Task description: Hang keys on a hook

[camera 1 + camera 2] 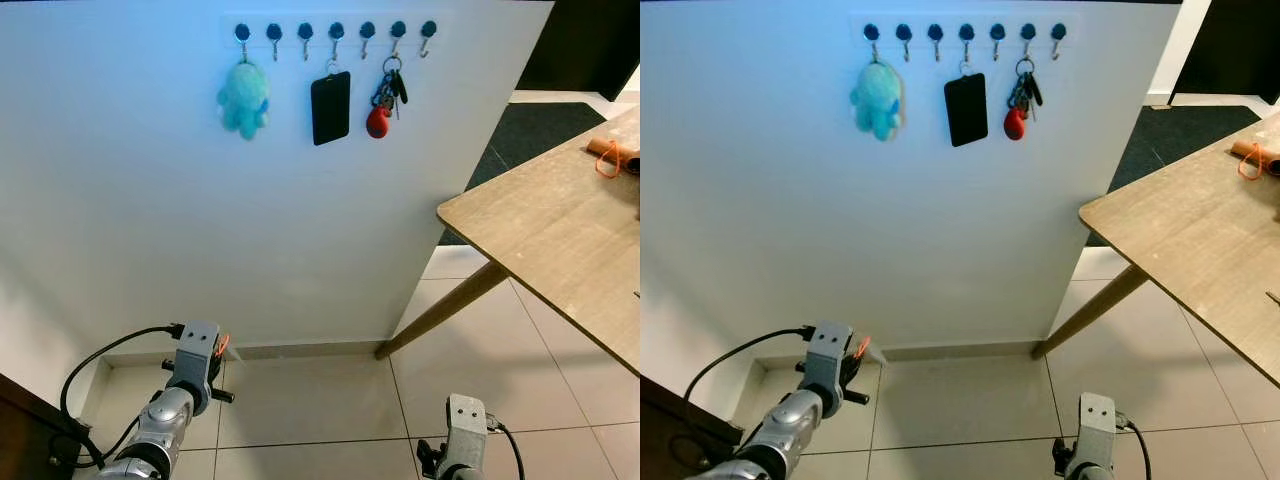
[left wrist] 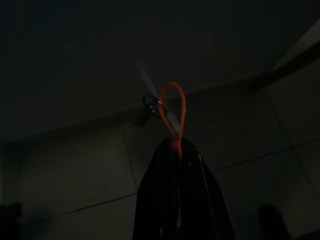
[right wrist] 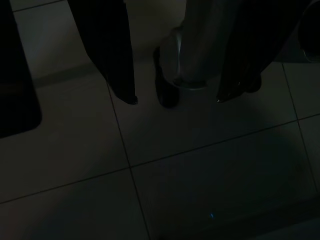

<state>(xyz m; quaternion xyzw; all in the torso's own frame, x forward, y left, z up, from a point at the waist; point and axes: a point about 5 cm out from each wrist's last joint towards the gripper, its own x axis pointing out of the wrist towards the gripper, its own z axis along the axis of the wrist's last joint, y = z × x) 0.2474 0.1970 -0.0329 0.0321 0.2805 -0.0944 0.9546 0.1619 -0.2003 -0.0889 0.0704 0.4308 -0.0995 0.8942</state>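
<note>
White wall [image 1: 200, 200] across the frame, pale floor tiles [image 1: 320, 400] below. Low left: left gripper [image 2: 175, 150] pinching an orange loop [image 2: 172, 112] with a small key ring [image 2: 150, 104], well above the floor. Along the top: hook row [image 1: 335, 32] with blue plush toy [image 1: 244, 98], black tag [image 1: 330, 107], red-fobbed key bunch [image 1: 385, 95]. Low right: right gripper [image 3: 175, 97] spread apart. Far right: wooden table [image 1: 560, 230].

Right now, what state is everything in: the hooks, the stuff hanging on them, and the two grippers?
Hooks: seven in a row; three hold things, four bare.
Plush toy: hanging on the first hook.
Black tag: hanging on the fourth hook.
Key bunch: hanging on the sixth hook.
Left gripper: well above the floor, shut on an orange loop with a ring.
Right gripper: well above the floor, open.
</note>
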